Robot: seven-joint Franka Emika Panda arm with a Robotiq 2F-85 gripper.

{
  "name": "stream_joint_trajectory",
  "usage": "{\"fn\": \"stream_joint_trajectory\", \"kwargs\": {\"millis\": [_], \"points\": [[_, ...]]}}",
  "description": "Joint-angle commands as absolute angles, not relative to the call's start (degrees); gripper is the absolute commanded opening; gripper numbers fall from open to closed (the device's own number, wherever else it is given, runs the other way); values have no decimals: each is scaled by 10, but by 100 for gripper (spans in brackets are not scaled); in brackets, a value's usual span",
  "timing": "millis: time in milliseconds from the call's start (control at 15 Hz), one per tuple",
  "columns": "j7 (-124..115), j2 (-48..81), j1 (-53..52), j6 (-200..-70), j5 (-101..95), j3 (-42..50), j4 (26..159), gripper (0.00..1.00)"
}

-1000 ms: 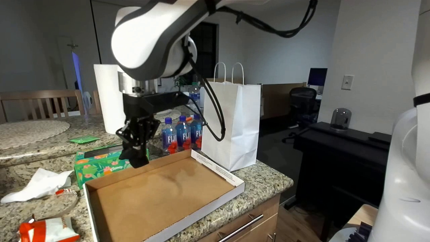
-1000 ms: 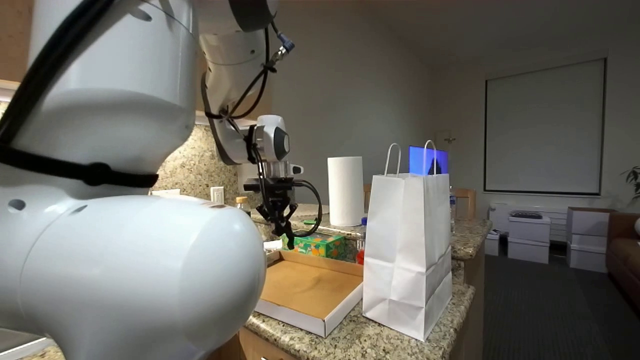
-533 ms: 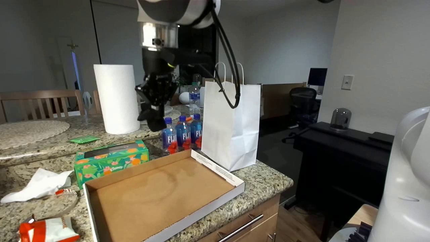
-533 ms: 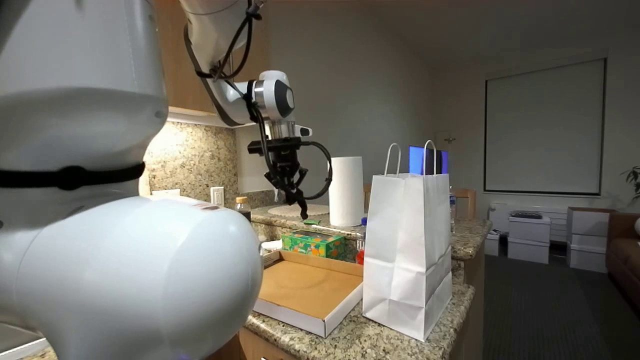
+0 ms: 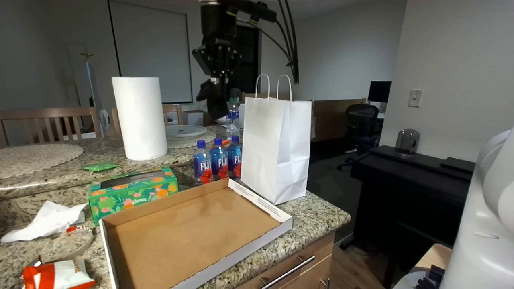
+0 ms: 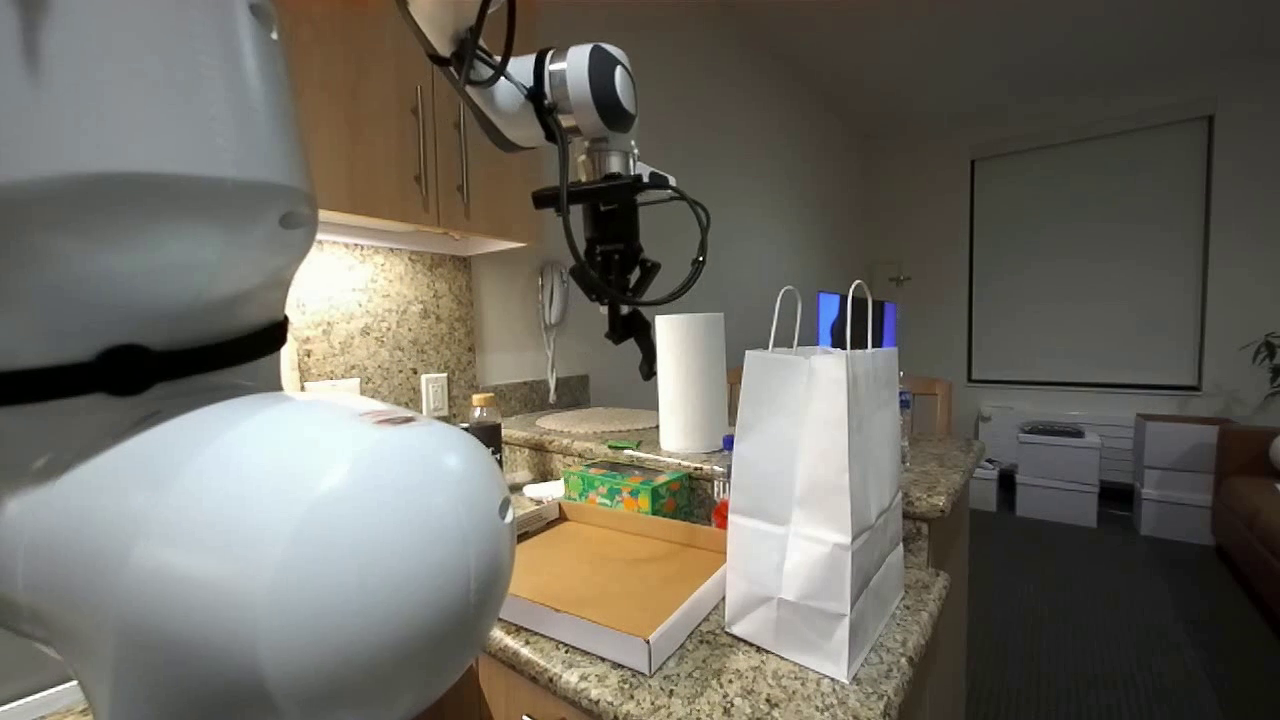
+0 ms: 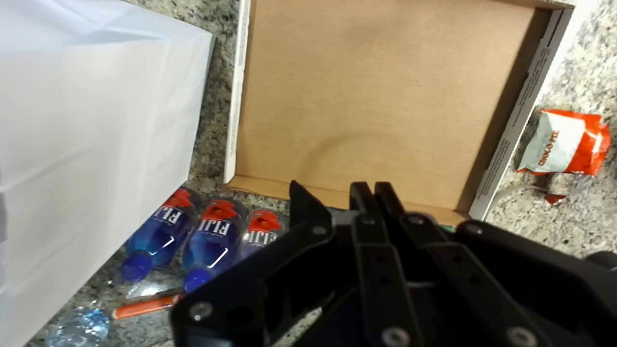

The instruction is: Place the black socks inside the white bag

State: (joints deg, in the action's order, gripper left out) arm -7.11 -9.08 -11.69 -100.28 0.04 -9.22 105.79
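Wrist view is looking down past the gripper point(image 7: 371, 189), whose fingers are pinching tight together, super narrow, and they're holding a black sock point(image 5: 217, 106) that's drooping below the tips in both exterior views. That sock is hanging in open air outside the white bag point(image 5: 277, 148), which is standing upright to its right in both exterior views. In an exterior view some background is showing between sock and bag, so they're looking apart. I'm having trouble telling whether the sock's low end is hanging above or below the bag's rim. Two looped handles point(image 5: 263, 74) are sticking up from that rim, kinda eating into the room up top, and the inside is hiding from all the cameras.

Edge-wise, the bag is standing close to the right end of the counter point(image 5: 317, 212), with a strip of granite showing on its near side. Just left of it a shallow cardboard tray point(image 5: 196, 228) is lying flat, and the wrist view is showing a thin granite gap between its right wall and the bag. Its near wall is running alongside the counter's near edge. On the far side, three Fiji bottles point(image 5: 219, 158) are standing in a row behind the tray, the right one crowding the bag. Farther left, a tissue box point(image 5: 132, 192) is sitting right by the tray's far wall, and a paper towel roll point(image 5: 140, 118) is standing on the raised ledge point(image 5: 108, 148).
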Motion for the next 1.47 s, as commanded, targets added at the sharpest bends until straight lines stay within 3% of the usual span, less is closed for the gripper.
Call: {"fn": "stream_joint_trajectory", "kwargs": {"millis": [0,1000,1400], "points": [[-74,-83,-85,-953,26,-72,1004,5],[-65,-170,37,-983,312,94,1006,5],[-60,-154,48,-966,340,112,1034,5]]}}
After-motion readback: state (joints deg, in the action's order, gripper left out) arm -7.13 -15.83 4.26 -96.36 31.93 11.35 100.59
